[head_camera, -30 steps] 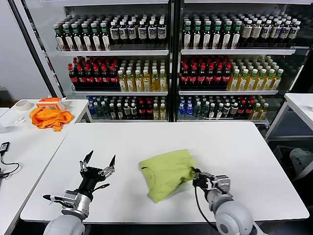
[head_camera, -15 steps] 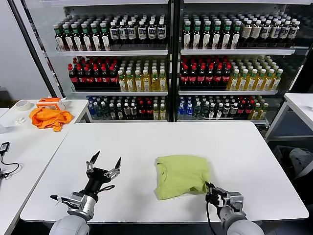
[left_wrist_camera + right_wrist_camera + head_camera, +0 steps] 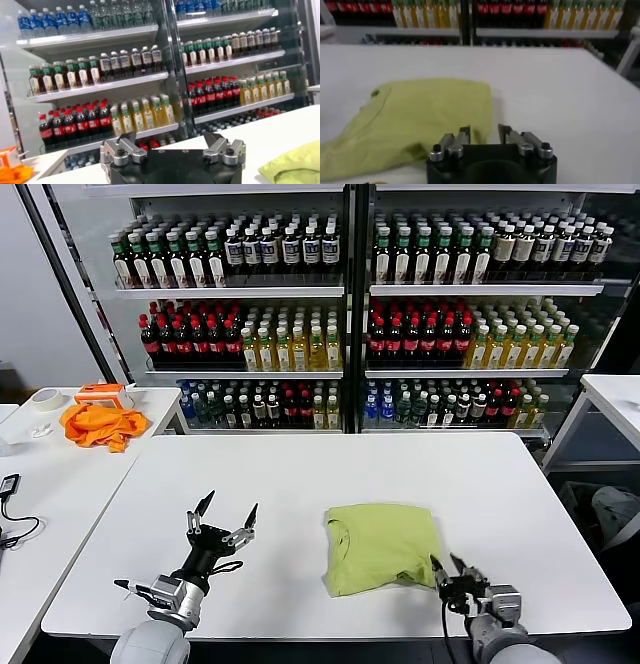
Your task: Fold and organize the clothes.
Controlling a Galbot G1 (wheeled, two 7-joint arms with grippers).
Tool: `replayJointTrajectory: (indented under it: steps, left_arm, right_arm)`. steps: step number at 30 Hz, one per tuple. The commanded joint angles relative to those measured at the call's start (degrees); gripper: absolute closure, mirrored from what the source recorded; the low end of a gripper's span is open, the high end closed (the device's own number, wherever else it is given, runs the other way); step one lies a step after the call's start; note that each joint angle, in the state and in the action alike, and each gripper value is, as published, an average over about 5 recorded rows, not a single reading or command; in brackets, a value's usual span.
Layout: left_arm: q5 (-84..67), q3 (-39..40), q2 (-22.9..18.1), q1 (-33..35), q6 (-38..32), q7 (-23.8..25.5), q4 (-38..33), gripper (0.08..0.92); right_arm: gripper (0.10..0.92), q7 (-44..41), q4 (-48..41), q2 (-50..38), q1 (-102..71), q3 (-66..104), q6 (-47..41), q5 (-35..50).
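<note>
T-shirt [image 3: 383, 547] sits folded into a compact, roughly square packet on the white table [image 3: 330, 474], right of centre and close to the near edge, plain lime side up with no print showing. As folding goes, this looks nearly finished: the bundle is tidy on its far and right sides, though the near-left corner sags out a little and the collar side looks slightly rumpled, so a last smoothing or squaring-up may be all that's left. Right gripper [image 3: 455, 568] hovers just off the packet's near-right corner, fingers spread and holding nothing; the right wrist view shows its tips parted just short of the cloth's hem. Left gripper [image 3: 224, 519] hangs well apart to the left, jaws wide open and empty above bare tabletop. Room to work is generous: open surface stretches behind the shirt toward the bottle shelves [image 3: 340, 314] and off to both sides. The tight spot is the near edge, where the packet's front hem lies close to the drop, so any tug toward the robot risks sliding it off. Orange cloth [image 3: 98, 424] rests far away on the side table.
</note>
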Motion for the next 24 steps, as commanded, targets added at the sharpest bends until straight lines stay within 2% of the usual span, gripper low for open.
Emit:
replayJointTrajectory:
  steps: [1,9,13,17,24]
  left_arm:
    - [-0.5,0.6,0.0,-2.6,-2.1,0.5,1.7,0.177]
    - [-1.2,2.0,0.6,-6.7,-1.7,1.0,3.8,0.177]
    - [-2.1,3.0,0.5,-7.4,-0.1,0.9,4.1,0.177]
    - [-2.0,4.0,0.3,-7.7,-1.0,1.1,4.7,0.177]
    - [-0.8,4.0,0.8,-10.1,-5.5,4.8,8.0,0.177]
  right_arm:
    - [0.549,-7.9,0.9,-0.9,1.2,9.9,7.4,-5.6]
    - [0.324,-10.5,-6.3,-0.8,7.4,11.6,9.8,-9.3]
    - [0.226,-12.5,-13.4,-0.1,11.7,11.7,14.0,-13.8]
    - [0.204,-14.6,-20.1,0.5,14.2,12.0,18.9,-16.9]
    - [0.203,-16.2,-23.0,1.7,15.1,12.3,21.4,-17.9]
